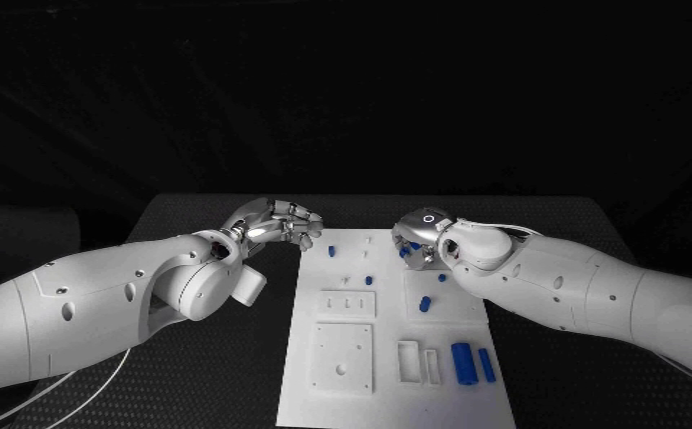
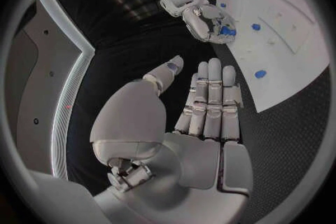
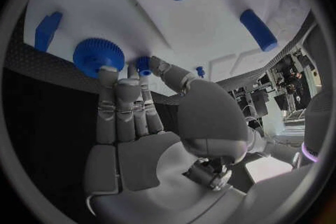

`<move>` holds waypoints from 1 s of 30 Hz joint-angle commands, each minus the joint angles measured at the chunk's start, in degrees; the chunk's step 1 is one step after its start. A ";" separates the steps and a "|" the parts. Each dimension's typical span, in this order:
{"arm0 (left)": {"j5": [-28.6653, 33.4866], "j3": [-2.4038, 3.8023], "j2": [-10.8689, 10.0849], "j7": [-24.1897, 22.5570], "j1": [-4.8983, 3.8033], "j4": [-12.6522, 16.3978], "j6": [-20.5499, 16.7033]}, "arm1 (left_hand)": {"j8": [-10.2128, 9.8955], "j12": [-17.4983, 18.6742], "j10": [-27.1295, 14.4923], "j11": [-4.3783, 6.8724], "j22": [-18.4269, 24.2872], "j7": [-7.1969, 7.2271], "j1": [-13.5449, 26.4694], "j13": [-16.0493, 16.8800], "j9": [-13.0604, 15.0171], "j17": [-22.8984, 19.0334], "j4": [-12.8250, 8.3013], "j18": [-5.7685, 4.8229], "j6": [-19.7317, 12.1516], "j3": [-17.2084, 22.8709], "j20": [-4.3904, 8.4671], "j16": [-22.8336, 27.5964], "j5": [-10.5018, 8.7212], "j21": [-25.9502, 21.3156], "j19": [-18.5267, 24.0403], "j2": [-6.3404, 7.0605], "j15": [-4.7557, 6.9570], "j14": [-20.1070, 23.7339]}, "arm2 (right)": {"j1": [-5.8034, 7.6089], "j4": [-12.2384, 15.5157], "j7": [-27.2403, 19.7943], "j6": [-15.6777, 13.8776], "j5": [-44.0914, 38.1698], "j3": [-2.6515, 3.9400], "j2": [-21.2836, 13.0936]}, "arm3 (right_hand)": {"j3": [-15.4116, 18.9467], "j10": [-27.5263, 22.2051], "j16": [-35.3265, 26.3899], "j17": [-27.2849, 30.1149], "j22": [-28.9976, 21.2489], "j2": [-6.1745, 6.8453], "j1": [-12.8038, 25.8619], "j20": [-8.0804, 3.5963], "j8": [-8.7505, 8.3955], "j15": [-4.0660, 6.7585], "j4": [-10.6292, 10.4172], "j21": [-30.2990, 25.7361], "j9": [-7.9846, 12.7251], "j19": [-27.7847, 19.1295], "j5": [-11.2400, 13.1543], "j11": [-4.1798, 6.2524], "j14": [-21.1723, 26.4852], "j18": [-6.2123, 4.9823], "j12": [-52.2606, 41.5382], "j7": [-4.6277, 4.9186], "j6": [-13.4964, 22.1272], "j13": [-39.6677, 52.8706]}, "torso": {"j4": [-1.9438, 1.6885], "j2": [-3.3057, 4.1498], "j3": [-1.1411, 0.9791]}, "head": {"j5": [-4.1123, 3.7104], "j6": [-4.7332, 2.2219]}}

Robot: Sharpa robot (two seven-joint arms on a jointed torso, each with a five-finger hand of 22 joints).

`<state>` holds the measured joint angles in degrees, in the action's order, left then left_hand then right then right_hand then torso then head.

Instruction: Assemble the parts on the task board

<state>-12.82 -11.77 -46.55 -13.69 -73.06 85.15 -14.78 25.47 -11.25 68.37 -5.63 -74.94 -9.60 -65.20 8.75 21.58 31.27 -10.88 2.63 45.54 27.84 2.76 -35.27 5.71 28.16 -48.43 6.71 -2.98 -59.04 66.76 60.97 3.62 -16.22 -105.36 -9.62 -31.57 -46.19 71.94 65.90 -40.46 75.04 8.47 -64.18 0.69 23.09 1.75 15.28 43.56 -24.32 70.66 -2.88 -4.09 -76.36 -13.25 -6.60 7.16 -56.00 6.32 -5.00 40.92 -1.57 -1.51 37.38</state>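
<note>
The white task board [image 1: 387, 369] lies in the middle of the table. My left hand [image 1: 283, 224] hovers by the board's far left corner, fingers partly curled and close together, holding nothing [image 2: 210, 106]. Over the board's far right corner, my right hand [image 1: 423, 234] pinches a small blue peg [image 3: 143, 63] between thumb and fingertip. A blue gear [image 3: 98, 57] lies on the board right beside those fingertips. The left wrist view has the right hand [image 2: 206, 19] with blue [image 2: 227, 29] at its fingertips. A blue cylinder [image 1: 426, 302] lies mid-board.
Small blue pegs [image 1: 333, 249] [image 1: 369, 279] stand on the board's far half. Two long blue pieces [image 1: 463, 361] [image 1: 488, 364] lie near its right edge, beside white slots [image 1: 418, 361]. Square white plates [image 1: 343, 357] sit at the near left. Black table [image 1: 188, 389] surrounds the board.
</note>
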 commanded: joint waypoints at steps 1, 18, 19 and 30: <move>0.34 0.06 0.10 -0.28 -0.05 0.07 0.97 | -0.31 0.34 -0.24 -0.28 -1.24 -0.46 0.51 0.05 -0.03 0.10 -0.11 0.40 0.02 0.38 0.12 0.33 0.32 0.39 0.48 -0.02 0.11 0.44 | -0.72 0.29 0.76 0.42 -2.01 -0.41 -0.07 | -0.07 3.07 0.34 0.12 1.41 -0.98 -0.19 -1.21 0.65 1.54 0.60 0.87 -0.80 1.32 0.09 0.92 1.18 -1.74 -0.22 -0.37 -0.94 0.26 | -0.04 0.11 0.00 | 0.00 -0.13; 0.35 0.06 0.35 -0.20 -0.05 -0.08 1.08 | -0.37 0.42 -0.27 -0.29 -1.24 -0.47 0.55 0.06 -0.02 0.16 -0.21 0.42 -0.02 0.45 0.13 0.38 0.33 0.43 0.52 0.00 0.11 0.45 | -0.77 3.71 7.87 -8.05 -4.29 0.01 0.33 | -1.08 4.85 0.87 0.64 1.26 -0.57 -0.24 -1.79 1.14 2.23 0.85 3.02 -1.77 1.08 0.10 1.63 1.34 -1.75 -0.50 -0.96 -2.28 1.38 | -0.05 0.39 0.01 | 0.20 -1.28; 0.35 0.06 0.38 -0.21 -0.04 -0.09 1.09 | -0.37 0.42 -0.27 -0.29 -1.24 -0.47 0.55 0.06 -0.02 0.16 -0.21 0.42 -0.02 0.46 0.13 0.38 0.33 0.44 0.52 0.00 0.11 0.45 | -0.78 3.75 8.37 -8.76 -4.52 0.10 0.60 | -1.17 4.88 0.90 0.66 1.25 -0.49 -0.24 -1.80 1.14 2.24 0.83 3.09 -1.81 1.07 0.10 1.64 1.34 -1.75 -0.48 -0.98 -2.32 1.42 | -0.05 0.39 0.02 | 0.15 -1.27; 0.35 0.07 0.60 -0.23 -0.04 -0.13 1.15 | -0.40 0.46 -0.30 -0.31 -1.24 -0.48 0.57 0.07 -0.02 0.19 -0.24 0.43 -0.05 0.48 0.12 0.40 0.34 0.46 0.53 -0.01 0.11 0.45 | -0.82 3.31 11.81 -11.76 -6.12 0.84 2.95 | -2.54 5.09 1.15 0.90 1.15 0.47 -0.51 -1.93 1.05 2.30 0.40 3.60 -2.07 1.01 0.09 1.69 1.37 -1.75 -0.23 -1.08 -2.58 1.74 | -0.09 0.59 -0.01 | 0.00 -1.53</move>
<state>-12.78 -11.77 -46.06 -13.59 -73.06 84.90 -14.52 25.47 -11.04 68.16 -5.84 -74.92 -9.60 -65.20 8.72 21.58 31.37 -11.03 2.19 45.54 27.98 2.97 -35.05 5.71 28.39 -48.22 6.71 -2.98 -59.04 65.95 64.43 12.77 -25.49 -109.68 -8.83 -28.80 -48.40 72.83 66.69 -39.64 75.03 8.37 -64.80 0.06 23.91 2.07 15.57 46.79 -25.03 70.85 -2.43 -3.56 -76.65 -13.18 -6.79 6.19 -58.14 8.01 -5.06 41.46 -1.59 -1.49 35.92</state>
